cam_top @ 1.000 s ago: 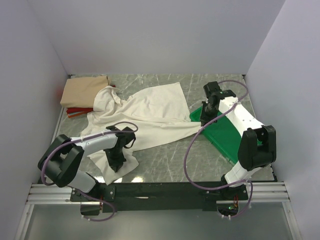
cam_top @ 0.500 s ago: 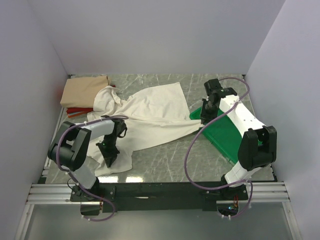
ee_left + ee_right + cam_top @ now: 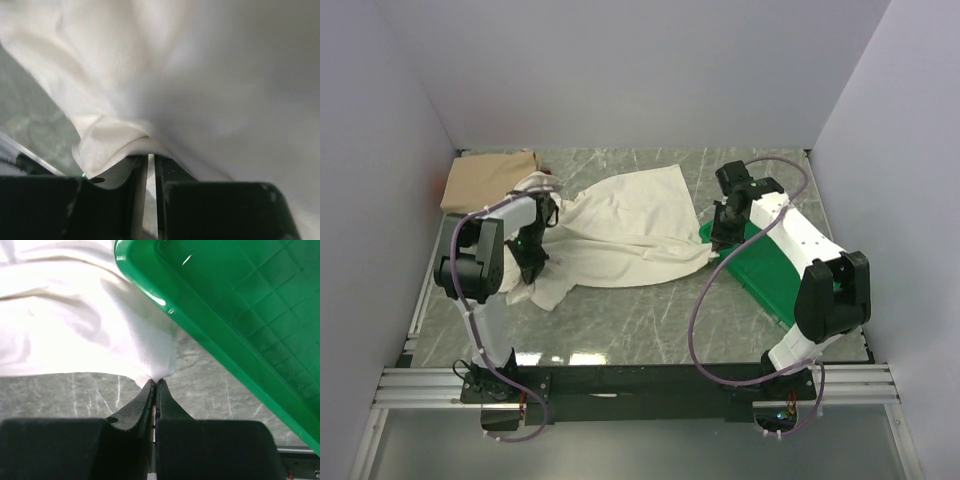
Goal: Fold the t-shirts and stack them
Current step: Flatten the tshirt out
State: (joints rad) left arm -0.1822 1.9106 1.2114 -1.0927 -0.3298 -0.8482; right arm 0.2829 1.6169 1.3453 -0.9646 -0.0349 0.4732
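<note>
1. Several t-shirts show on the marble bench [image 3: 650, 320]: one cream, and a stack with a tan one on top
2. The cream t-shirt [image 3: 625, 225] lies spread and rumpled across the middle of the bench, reaching from near the left edge to the tray by the right edge
3. The tan t-shirt [image 3: 485, 180] sits folded in the far left corner, and a bunched end of the cream one touches it
4. One green tray [image 3: 770, 275] lies aslant along the right edge, with the cream cloth running against its rim
5. Two arms are at work, one at each end of the cream t-shirt
6. The left claw [image 3: 151, 159] is closed to a thin slit, pinching a bunched fold of the cream t-shirt near the left edge
7. The right claw [image 3: 155, 382] has its fingers pressed together on a corner of the cream t-shirt, just beside the tray's corner
</note>
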